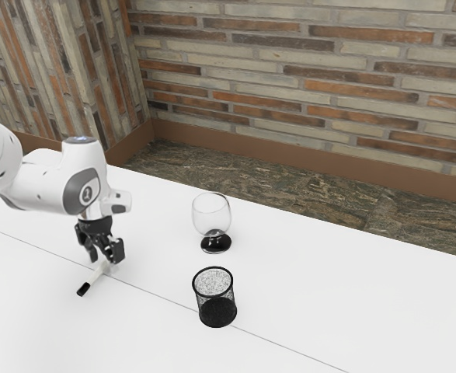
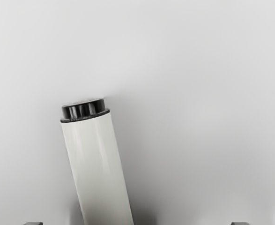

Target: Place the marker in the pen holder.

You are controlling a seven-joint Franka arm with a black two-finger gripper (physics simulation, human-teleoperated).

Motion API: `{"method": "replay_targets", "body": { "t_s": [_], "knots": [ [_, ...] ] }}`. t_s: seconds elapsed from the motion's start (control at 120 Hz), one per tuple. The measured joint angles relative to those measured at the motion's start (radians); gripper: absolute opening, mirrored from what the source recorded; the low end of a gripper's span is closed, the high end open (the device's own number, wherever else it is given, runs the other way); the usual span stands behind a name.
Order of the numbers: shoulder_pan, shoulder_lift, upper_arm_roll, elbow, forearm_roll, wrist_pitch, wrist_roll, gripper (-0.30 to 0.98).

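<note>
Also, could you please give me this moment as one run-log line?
Jaws open, low over white marker with black ends | marker on white table | black mesh pen holder upright, apart from marker | clear glass goblet upright

Obs., exterior view: indoor room, type undetermined. Brick wall [image 1: 305, 70] at 12 o'clock; brown baseboard [image 1: 313, 159]; mottled stone-look floor [image 1: 313, 190], 3 o'clock; white table [image 1: 158, 342], 6 o'clock.

And here's the gripper [image 1: 105, 255], fingers parted, right down at the marker [image 1: 97, 274] lying on the white table [image 1: 150, 342]! Well apart stands the mesh pen holder [image 1: 216, 311], upright, the glass [image 1: 212, 216] near it, brick wall [image 1: 290, 70] beyond!
</note>
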Motion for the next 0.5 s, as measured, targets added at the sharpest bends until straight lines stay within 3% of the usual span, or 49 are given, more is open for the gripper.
{"method": "replay_targets", "body": {
  "t_s": [0.2,0.5],
  "knots": [
    [0.000,0.007,0.000,0.011,-0.002,-0.002,0.018,0.26],
    [0.000,0.025,0.000,0.019,-0.004,0.001,0.035,0.07]
  ]
}}
